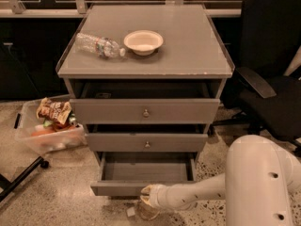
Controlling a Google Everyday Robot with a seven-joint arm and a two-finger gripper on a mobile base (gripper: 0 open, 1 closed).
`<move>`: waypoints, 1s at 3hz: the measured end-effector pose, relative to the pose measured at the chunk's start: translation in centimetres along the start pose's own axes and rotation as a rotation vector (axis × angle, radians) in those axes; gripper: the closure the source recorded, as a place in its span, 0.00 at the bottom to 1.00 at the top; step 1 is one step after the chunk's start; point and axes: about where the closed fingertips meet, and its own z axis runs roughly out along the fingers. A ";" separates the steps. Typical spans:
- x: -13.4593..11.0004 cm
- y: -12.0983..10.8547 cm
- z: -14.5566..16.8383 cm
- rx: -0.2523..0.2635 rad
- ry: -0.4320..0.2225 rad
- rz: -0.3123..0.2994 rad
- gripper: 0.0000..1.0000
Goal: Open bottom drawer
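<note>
Camera view: gripper [146, 202] at front of open bottom drawer [113, 188]; jaws' state indiscernible.

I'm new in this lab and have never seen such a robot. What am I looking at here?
This is one picture, looking down at a grey cabinet from the front; where the camera sits is not on record. The big white shape at lower right is the robot's single arm. Its gripper, the grasping end, is low at the front edge of the bottom drawer, which is pulled out, showing a bare grey tray. I cannot tell whether it holds anything. On the cabinet's top lie a plastic bottle on its side and a pale bowl. On the floor, a clear bin of snacks stands at the picture's left; a black office chair is at the right.
</note>
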 end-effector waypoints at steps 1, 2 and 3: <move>0.1 -1.9 -0.8 0.096 -0.011 0.007 0.88; 0.0 -4.9 -0.8 0.144 -0.018 0.014 1.00; -0.7 -7.5 0.2 0.168 -0.025 0.015 1.00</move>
